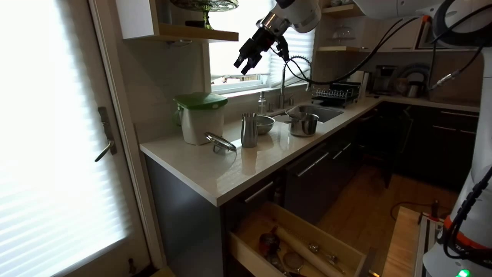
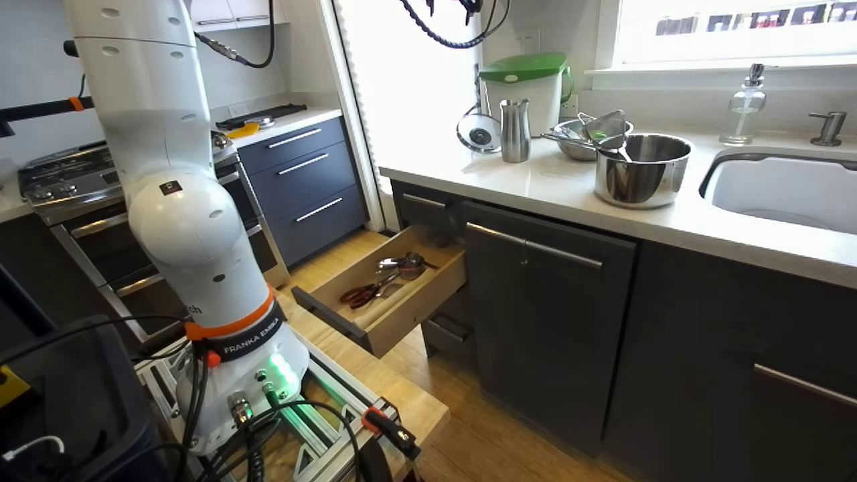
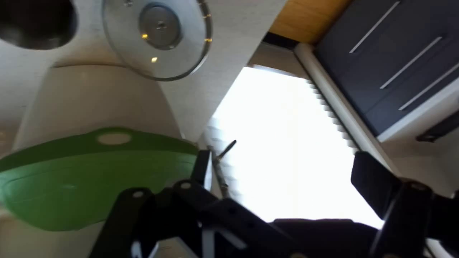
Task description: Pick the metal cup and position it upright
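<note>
The metal cup (image 1: 249,130) is a tall, shiny steel cylinder standing upright on the white counter (image 1: 200,165). It also shows in an exterior view (image 2: 515,132), its lip at the top. In the wrist view a dark round shape (image 3: 36,23) at the top left edge looks like the cup, cut off by the frame. My gripper (image 1: 241,68) is high above the counter, in front of the window and well above the cup, tilted down. In the wrist view the gripper (image 3: 283,163) has its fingers wide apart with nothing between them.
A white tub with a green lid (image 1: 200,100) stands behind the cup. A glass lid (image 1: 220,142) stands tilted beside it. A metal bowl (image 1: 265,125), a pot (image 1: 303,125) and a sink (image 1: 326,113) lie farther along. A wall shelf (image 1: 196,32) is near gripper height. A drawer (image 2: 402,301) is open below.
</note>
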Controlling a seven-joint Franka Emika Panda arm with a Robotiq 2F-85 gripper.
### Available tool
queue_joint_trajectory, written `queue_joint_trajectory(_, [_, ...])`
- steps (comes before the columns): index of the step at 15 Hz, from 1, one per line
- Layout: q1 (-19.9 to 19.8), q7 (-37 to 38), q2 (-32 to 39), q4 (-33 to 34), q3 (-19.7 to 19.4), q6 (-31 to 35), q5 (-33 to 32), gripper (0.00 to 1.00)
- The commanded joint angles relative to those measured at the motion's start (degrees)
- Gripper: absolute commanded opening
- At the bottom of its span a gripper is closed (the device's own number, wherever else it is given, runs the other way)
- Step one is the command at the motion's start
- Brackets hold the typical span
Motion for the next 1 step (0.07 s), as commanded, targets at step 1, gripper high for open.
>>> queue_joint_trajectory(1, [1.95,-0.58,-1.01,-0.84,-2.22,-0.73,1.24,1.00])
